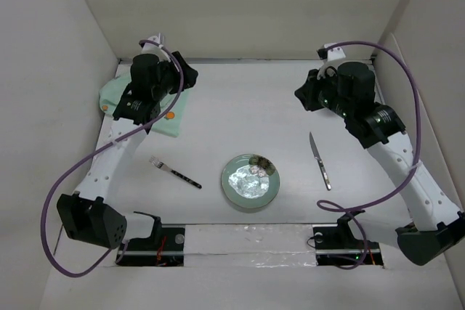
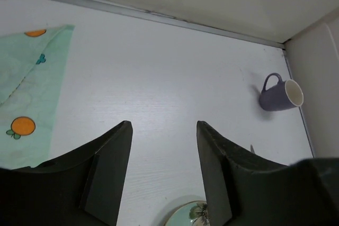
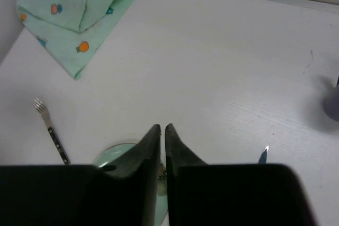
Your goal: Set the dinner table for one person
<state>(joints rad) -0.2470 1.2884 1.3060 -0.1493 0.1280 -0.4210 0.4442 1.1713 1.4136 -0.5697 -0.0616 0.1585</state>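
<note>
The white dinner table [image 1: 240, 107] holds a mint-green floral plate [image 1: 243, 185] at front centre. A fork [image 1: 174, 171] lies left of the plate and a knife [image 1: 319, 160] lies right of it. My left gripper [image 1: 186, 75] is open and empty, held over the back left by a mint-green printed cloth [image 1: 168, 123]. My right gripper [image 1: 304, 96] is shut and empty over the back right. In the left wrist view the jaws [image 2: 162, 124] stand wide apart above bare tabletop. In the right wrist view the fingertips [image 3: 161, 127] nearly touch.
A purple mug [image 2: 278, 95] stands upright near the back right corner, hidden under the right arm in the top view. White walls [image 1: 65, 70] border the table on three sides. The cloth [image 3: 74, 30] is crumpled at back left.
</note>
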